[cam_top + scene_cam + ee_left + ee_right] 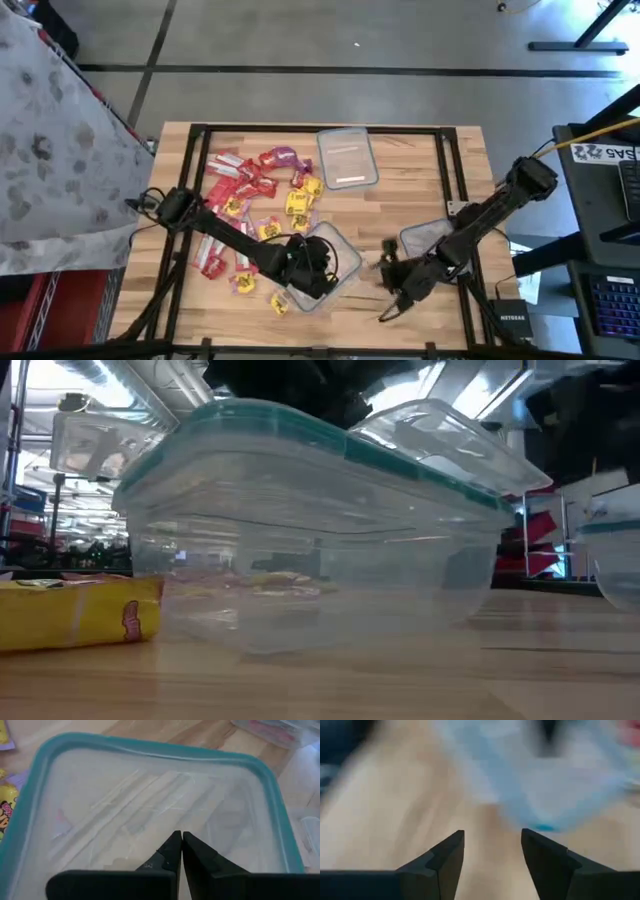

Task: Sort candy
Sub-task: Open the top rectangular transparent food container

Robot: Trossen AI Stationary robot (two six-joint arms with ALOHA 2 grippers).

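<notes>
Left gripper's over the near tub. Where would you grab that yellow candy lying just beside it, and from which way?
Take the yellow candy across its short sides, coming straight down. It lies flat on the table, so there is no raised edge to catch from the side. The tub sits close on one side, so set the fingers parallel to that wall. The left gripper is shut and would have to open first.

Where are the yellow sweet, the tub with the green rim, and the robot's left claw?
yellow sweet (80,615), low view, wrapper's side.
tub (150,749), left wrist view, green rim.
left gripper (182,839), left wrist view, closed fingertips.

A tub (150,805) lies under the left fingers (170,854). Candy (250,190) lies beyond it on the surface (410,190). The right fingers (451,851) hang beside the tub.
</notes>
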